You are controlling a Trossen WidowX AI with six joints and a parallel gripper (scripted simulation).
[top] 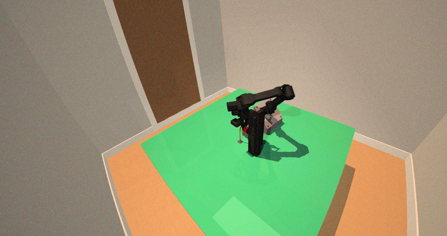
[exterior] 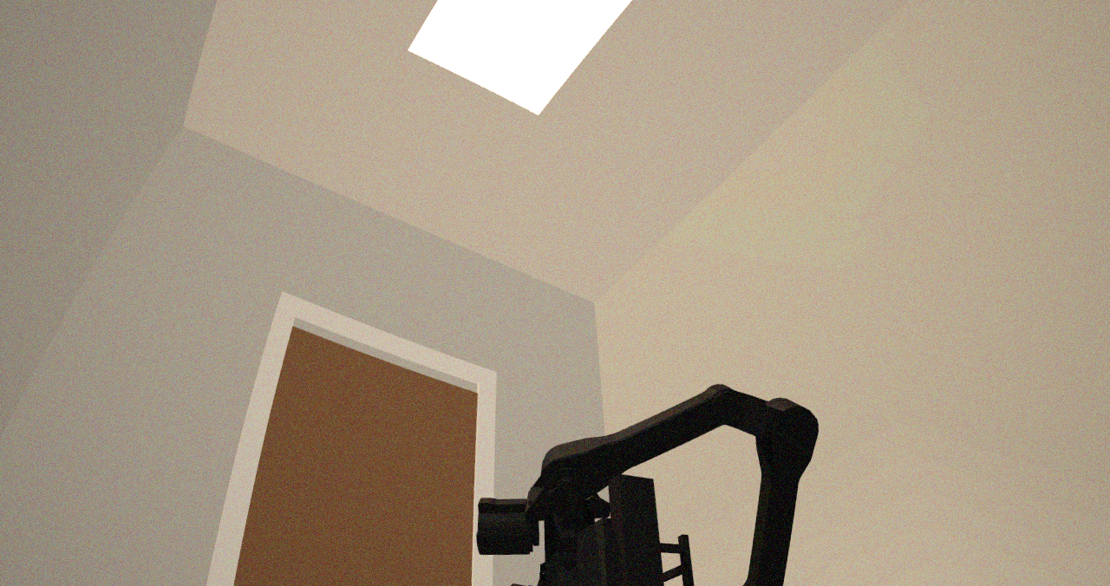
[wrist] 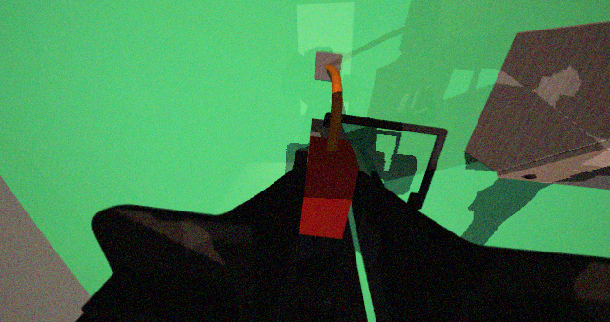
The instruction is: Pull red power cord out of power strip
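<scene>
The red plug [top: 246, 129] [wrist: 330, 174] is between the two black fingers of my gripper [wrist: 329, 174], which is shut on it. The orange-brown cord [top: 240, 134] [wrist: 336, 86] runs from the plug to a small pinkish square block [top: 240, 141] [wrist: 321, 67] on the green surface. The grey power strip [top: 244, 134] [wrist: 316, 128] shows only as a small piece beside and below the plug. My fingers, the plug and the arm hide the rest. I cannot tell from these views how far the plug sits in its socket.
A large pinkish-grey box [top: 273, 126] [wrist: 538, 98] with small dark holes stands near the arm, on the right in the wrist view. A thin black frame [wrist: 435, 165] stands just right of the plug. The green surface [top: 193, 159] [wrist: 167, 98] lies under everything.
</scene>
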